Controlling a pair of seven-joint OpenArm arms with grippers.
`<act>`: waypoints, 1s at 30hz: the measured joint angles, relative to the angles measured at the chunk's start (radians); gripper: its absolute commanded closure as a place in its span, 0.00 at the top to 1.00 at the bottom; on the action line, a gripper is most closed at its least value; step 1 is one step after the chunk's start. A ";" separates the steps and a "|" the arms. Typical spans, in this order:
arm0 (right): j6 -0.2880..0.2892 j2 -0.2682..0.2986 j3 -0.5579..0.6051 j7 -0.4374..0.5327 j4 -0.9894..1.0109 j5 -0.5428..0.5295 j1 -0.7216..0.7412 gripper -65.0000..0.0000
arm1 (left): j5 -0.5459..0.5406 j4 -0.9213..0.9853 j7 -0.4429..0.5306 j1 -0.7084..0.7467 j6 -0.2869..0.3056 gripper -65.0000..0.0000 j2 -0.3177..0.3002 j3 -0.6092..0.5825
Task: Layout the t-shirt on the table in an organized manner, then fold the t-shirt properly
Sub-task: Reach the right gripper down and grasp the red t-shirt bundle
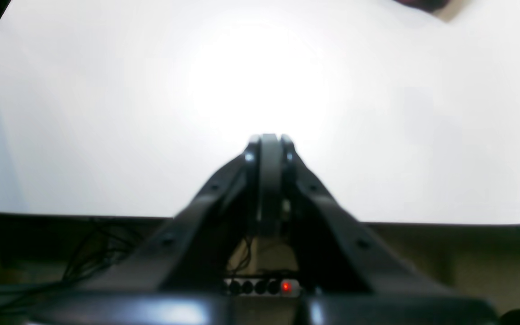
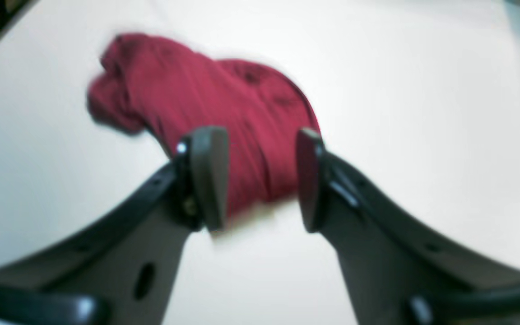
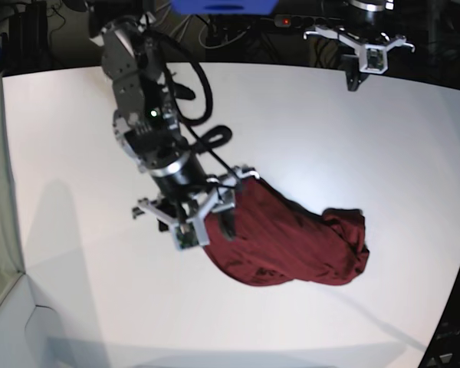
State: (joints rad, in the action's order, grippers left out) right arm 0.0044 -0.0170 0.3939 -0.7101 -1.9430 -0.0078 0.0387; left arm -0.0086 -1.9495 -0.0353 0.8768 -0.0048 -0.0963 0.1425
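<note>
Light falls from overhead and the scene is bright. In the left wrist view a hot glare patch burns out the worktop [image 1: 106, 113] just beyond the left claw [image 1: 269, 140], which is dark, soft and out of focus. The right wrist view is blurred throughout: the t-shirt [image 2: 224, 108] has smeared edges and the right claw [image 2: 260, 180] is hazy, with small glints on it. Both wrist views bow the worktop's edges. The base view is sharper, though the moving arm is slightly smeared; soft grey shadows lie on the worktop [image 3: 77, 138] left of and below the t-shirt [image 3: 291, 245].
</note>
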 measured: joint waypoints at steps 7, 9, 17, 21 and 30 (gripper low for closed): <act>0.002 -0.042 0.075 -0.005 0.297 -0.002 0.188 0.45 | 0.001 -0.001 0.001 0.000 -0.002 0.02 0.059 0.000; 0.000 -0.059 0.077 0.049 0.388 0.000 0.241 0.45 | 0.000 -0.001 0.002 0.002 -0.001 0.08 0.059 -0.001; 0.003 -0.102 0.080 0.202 0.787 -0.005 0.386 0.45 | 0.000 -0.005 0.002 0.006 -0.001 0.53 0.060 -0.001; 0.000 -0.102 0.077 0.273 0.925 -0.003 0.447 0.45 | 0.000 -0.008 0.002 0.006 -0.001 0.53 0.058 -0.001; -0.001 -0.108 0.073 0.387 1.148 -0.004 0.492 0.45 | 0.000 -0.008 0.002 0.004 -0.001 0.53 0.058 -0.001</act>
State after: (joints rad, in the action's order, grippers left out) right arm 0.0036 -0.1246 0.4667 -0.3233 -0.7948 -0.0120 0.5312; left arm -0.0090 -1.9579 -0.0338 0.8806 -0.0055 -0.0380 0.1417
